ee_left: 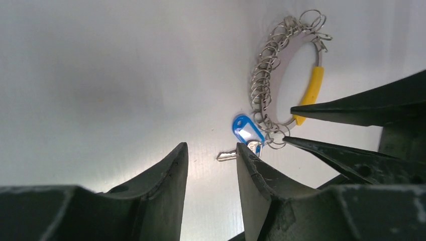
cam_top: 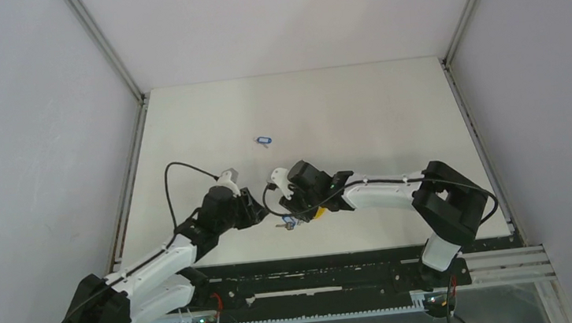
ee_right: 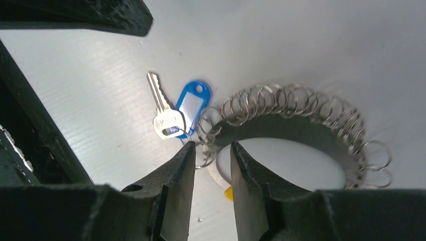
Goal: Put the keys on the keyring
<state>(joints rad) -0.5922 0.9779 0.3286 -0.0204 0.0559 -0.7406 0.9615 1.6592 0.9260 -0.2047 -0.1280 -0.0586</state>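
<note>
right gripper (ee_right: 212,153): jaws partly apart, straddling one small loop of the keyring (ee_right: 301,100), not pinching it as far as I can see. key (ee_right: 166,120) with blue tag (ee_right: 193,103) sits just ahead-left of its tips and looks already hooked on. left gripper (ee_left: 211,155): open, empty, key blade right off its tips. second key (cam_top: 264,140) well ahead of both. Tip: back the right tips straight out so no loop snags, keep left off the ring.

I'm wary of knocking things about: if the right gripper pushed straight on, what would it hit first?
The keyring: its small loops lie right at the tips of the right gripper. The key lies just beside that line and would probably be missed, though depth is unclear.
</note>
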